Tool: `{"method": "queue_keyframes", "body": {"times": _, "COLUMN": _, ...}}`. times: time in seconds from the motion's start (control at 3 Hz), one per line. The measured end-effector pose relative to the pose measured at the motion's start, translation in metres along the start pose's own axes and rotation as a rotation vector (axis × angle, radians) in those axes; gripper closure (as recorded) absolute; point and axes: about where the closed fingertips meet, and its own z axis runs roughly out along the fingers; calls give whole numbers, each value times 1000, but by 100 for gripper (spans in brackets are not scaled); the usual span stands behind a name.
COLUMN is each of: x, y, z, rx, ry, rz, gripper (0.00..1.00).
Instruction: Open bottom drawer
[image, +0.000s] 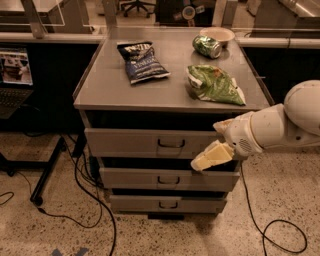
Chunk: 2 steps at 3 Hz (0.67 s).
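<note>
1. A speckled stone floor (45, 235) is spreading under everything, catching warm, dim light.
2. A grey cabinet (170, 95) is standing mid-room, its top shining faintly.
3. Black cables (111, 220) are trailing over the floor left of the cabinet, and another cable (280, 221) is looping at the right.
4. A laptop (12, 75) is glowing at the left edge, above a black stand (48, 171).
5. A chair (137, 6) is sitting far back, beyond a rail (45, 36).
6. The gripper (197, 165) is hanging before the cabinet's right front.

Arm (278, 125) is chunky rounded white shells, a dotted grille (245, 145) at the wrist, with a cream-yellow wedge gripper (202, 163) just over the middle drawer front (150, 178).
</note>
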Motion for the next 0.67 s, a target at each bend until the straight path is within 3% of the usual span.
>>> {"method": "queue_keyframes", "body": {"times": 0.67, "x": 0, "y": 0, "z": 0, "rx": -1, "ry": 1, "rz": 0, "gripper": 65}}
